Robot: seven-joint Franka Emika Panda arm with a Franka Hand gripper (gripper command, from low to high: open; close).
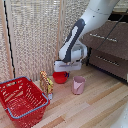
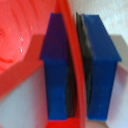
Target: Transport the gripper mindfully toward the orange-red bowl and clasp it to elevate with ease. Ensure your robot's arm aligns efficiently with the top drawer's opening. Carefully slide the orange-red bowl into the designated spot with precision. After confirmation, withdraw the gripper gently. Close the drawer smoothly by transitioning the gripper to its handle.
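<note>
- Where the exterior view shows the floor: pale wooden planks (image 1: 100,107), light grain, boards running diagonally, lit evenly.
- Behind the work area: slatted blind-like screen (image 1: 35,35), cream-coloured, covering most of the back wall on the exterior view's left and centre.
- On the exterior view's right: dark brown dresser with top drawer (image 1: 111,36) and a lower drawer beneath it, each carrying a thin bar; handle (image 1: 102,36) of the upper one seen as a faint pale line, detail blurred. Whether that drawer stands ajar: cannot tell.
- Noted at floor level, centre: orange-red bowl (image 1: 60,77), resting on or just above the planks, partly covered by the arm's end piece.
- Directly over the bowl's rim: gripper (image 1: 66,68), light grey block at the end of the white arm, reaching down from the upper right.
- Confirmed in the wrist view: blue fingertips (image 2: 102,70) one on each side of the bowl's thin red rim (image 2: 72,60), pads pressed against it, so pinching the bowl's wall; glossy inner surface visible beside one pad.
- Just beside the bowl, toward the exterior view's right: pink cup (image 1: 78,85), upright, apart from the bowl.
- Toward the exterior view's left of the bowl: small yellow-brown patterned object (image 1: 46,82), upright, next to the red wire basket (image 1: 22,102).
- Basket set in the lower left corner, blue rim band, well apart from the dresser.
</note>
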